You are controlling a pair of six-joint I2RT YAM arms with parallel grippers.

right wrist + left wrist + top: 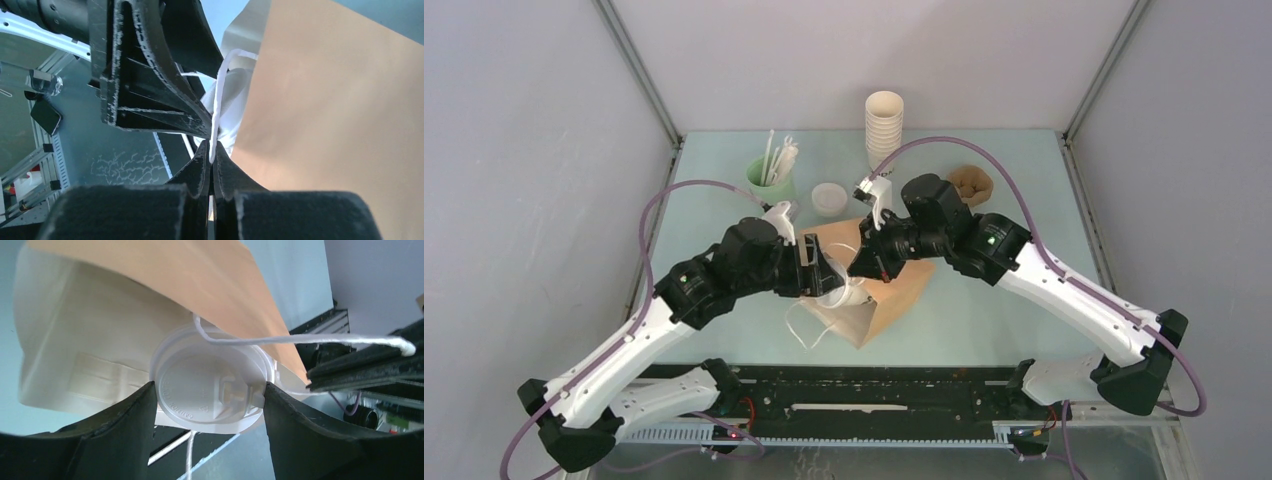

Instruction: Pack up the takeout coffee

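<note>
- Half done, I judge: the cup (210,385) sits at the mouth of the brown bag (896,285) at centre frame, going in but not fully inside, and not yet released.
- The left gripper (822,275) clamps the cup by its sides.
- The right gripper (212,160) is pressed together on the bag's white string handle (218,100), holding the mouth open.
- The cup lies on its side, long axis along the bag. Its capped end points lower left, its base toward the bag's depths.

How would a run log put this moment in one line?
left gripper: shut on takeout coffee | right gripper: pinching string handle | paper bag: on its side, coffee at mouth
</note>
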